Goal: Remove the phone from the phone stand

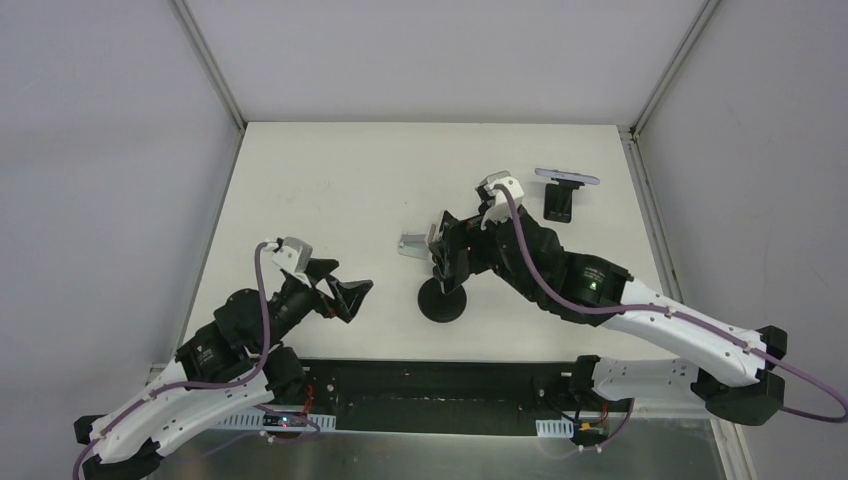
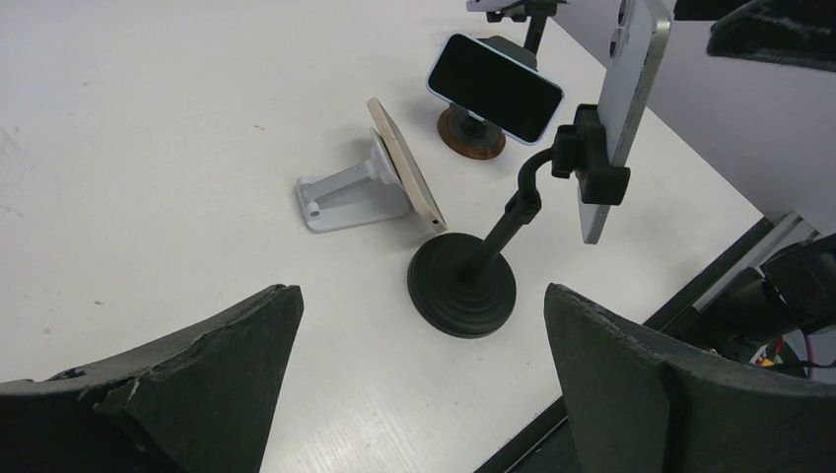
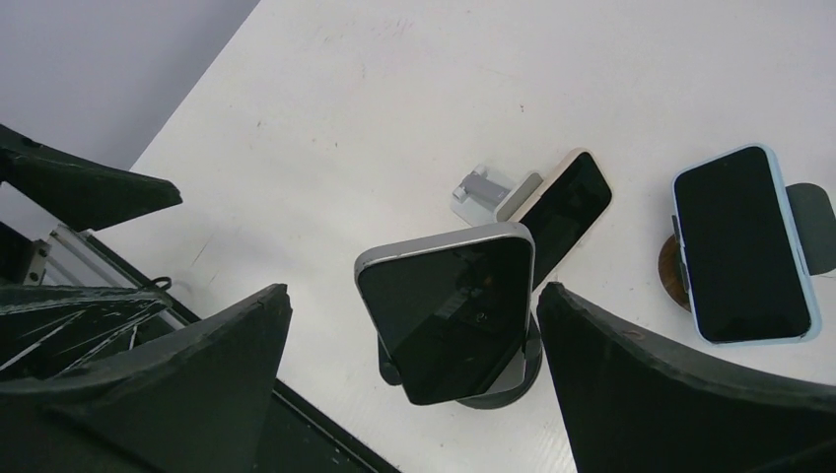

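Observation:
A silver phone (image 3: 449, 315) with a dark screen sits clamped on a black gooseneck stand (image 2: 518, 202) with a round base (image 1: 442, 301). My right gripper (image 3: 412, 291) is open, just above the phone, one finger on each side and not touching it. In the top view the right gripper (image 1: 443, 252) hides most of the phone. From the left wrist view the phone (image 2: 631, 99) shows edge-on in the clamp. My left gripper (image 2: 419, 296) is open and empty, left of the stand base, also seen in the top view (image 1: 352, 278).
A beige phone (image 3: 564, 212) leans on a white stand (image 2: 340, 197) just behind the black stand. A blue-cased phone (image 3: 744, 241) sits on a stand with a round brown base (image 2: 471, 138). Another phone stand (image 1: 562, 195) is at the back right.

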Tool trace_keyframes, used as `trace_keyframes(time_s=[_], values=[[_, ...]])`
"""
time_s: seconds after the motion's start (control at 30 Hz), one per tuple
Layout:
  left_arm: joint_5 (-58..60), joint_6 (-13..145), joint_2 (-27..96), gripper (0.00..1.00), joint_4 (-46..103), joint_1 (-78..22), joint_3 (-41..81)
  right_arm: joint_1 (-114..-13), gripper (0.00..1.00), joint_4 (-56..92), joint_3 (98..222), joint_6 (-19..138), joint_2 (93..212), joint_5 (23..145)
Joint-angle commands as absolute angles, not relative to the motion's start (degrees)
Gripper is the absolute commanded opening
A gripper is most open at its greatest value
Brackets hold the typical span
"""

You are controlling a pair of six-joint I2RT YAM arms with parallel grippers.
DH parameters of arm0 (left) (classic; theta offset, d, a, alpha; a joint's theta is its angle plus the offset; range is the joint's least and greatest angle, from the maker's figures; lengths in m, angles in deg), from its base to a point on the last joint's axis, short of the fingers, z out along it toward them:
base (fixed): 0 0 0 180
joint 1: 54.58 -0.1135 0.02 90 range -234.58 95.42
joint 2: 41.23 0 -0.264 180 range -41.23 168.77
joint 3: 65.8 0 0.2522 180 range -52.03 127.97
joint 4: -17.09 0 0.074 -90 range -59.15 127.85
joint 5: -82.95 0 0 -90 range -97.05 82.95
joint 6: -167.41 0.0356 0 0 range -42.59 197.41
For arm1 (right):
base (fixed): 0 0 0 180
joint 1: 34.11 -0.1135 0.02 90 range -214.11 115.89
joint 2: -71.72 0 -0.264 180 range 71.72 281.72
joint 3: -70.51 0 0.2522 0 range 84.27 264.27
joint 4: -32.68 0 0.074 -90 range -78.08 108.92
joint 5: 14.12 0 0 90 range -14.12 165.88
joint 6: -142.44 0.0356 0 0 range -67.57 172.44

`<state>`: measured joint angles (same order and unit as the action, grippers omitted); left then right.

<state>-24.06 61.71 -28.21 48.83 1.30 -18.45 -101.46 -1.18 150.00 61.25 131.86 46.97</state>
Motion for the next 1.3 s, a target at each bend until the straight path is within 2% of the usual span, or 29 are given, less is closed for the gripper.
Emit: trace_keyframes(time_s=[0.0, 0.37, 0.77, 0.93, 1.27], values=[[-23.7, 60.6, -27.3, 0.99, 48.3, 1.4, -18.2, -101.0, 1.00, -11.6, 156.4, 61.5, 133.9, 50.7], [-23.8, 60.0, -27.3, 0.99, 49.1, 1.4, -18.4, -91.7, 1.00, -16.8, 161.1, 61.7, 135.0, 69.4], [-22.0, 59.3, -24.7, 0.99, 49.2, 1.4, -17.6, -90.6, 0.99, -13.3, 158.0, 55.1, 136.3, 77.0], [-21.9, 59.3, -24.5, 0.99, 49.2, 1.4, -17.4, -90.4, 1.00, -13.4, 159.1, 54.2, 138.9, 73.1], [-21.5, 59.7, -24.4, 0.99, 49.2, 1.5, -17.2, -88.2, 0.99, -13.6, 158.7, 50.4, 140.2, 73.2]])
